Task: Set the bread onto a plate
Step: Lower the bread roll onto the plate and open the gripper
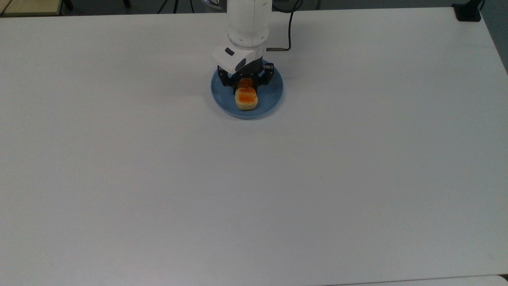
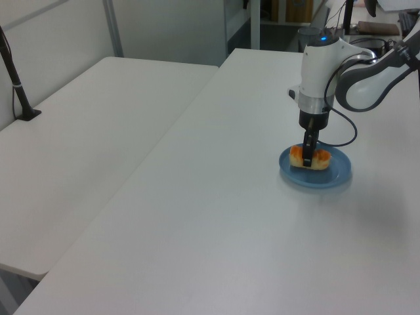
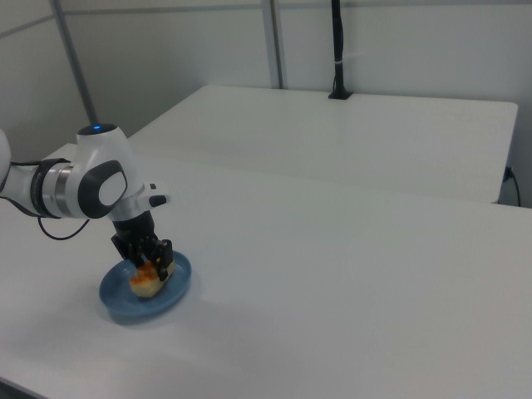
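The bread [image 1: 246, 99], an orange-topped loaf with pale sides, sits low inside the blue plate [image 1: 272, 95] near the table's far edge in the top view. My gripper [image 1: 246, 85] comes straight down over the plate and is opening around the loaf's middle, with one end poking out toward the top view's bottom. In the left view the bread [image 2: 321, 159] lies across the plate [image 2: 336, 173], with the gripper [image 2: 307, 159] opening around it. In the right view the gripper [image 3: 155, 264] is opening around the bread [image 3: 147, 283] over the plate [image 3: 116, 301].
The white table [image 1: 254, 190] stretches wide and bare in front of the plate. A black cable [image 1: 283, 48] trails behind the wrist. A black clamp [image 1: 468, 12] sits at the far right corner. A second table [image 2: 85, 131] with a black pole [image 2: 14, 82] adjoins.
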You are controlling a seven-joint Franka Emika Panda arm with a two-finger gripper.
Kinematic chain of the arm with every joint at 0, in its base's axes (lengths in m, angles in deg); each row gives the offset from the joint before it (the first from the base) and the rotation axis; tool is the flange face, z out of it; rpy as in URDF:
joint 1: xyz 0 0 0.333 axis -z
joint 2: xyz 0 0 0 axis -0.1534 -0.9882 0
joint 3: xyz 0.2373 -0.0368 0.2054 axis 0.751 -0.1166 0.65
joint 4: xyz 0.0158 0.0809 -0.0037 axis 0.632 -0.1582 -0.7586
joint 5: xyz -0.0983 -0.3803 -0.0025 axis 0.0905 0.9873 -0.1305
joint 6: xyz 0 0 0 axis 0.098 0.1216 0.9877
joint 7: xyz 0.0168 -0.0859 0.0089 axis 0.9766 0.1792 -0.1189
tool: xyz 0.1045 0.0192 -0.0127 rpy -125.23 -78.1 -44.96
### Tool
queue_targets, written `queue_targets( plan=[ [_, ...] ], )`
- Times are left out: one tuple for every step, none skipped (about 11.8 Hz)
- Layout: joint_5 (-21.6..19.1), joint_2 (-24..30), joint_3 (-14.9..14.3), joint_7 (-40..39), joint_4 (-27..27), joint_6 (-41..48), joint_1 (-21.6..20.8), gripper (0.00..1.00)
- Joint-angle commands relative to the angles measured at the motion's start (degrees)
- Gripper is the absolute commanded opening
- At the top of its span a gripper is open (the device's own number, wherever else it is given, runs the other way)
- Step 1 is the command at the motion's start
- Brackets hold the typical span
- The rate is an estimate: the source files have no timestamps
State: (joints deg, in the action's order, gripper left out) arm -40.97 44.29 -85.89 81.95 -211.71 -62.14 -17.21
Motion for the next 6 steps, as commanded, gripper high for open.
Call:
queue_targets(
  plan=[
    [-0.03,0.33,-0.62,4.10,-0.44,-0.93,-0.58,0.64],
    [-0.03,0.25,-0.62,5.87,-0.44,-0.93,-0.67,0.66],
    [-0.03,0.42,-0.62,6.14,-0.35,-0.15,-0.67,0.71],
    [-0.03,0.77,-0.62,6.23,0.26,1.51,-0.58,0.94],
    [-0.03,1.12,-0.62,6.23,1.74,4.23,-0.67,1.00],
    [-0.03,1.56,-0.62,6.23,4.54,8.17,-0.67,1.00]
  ],
)
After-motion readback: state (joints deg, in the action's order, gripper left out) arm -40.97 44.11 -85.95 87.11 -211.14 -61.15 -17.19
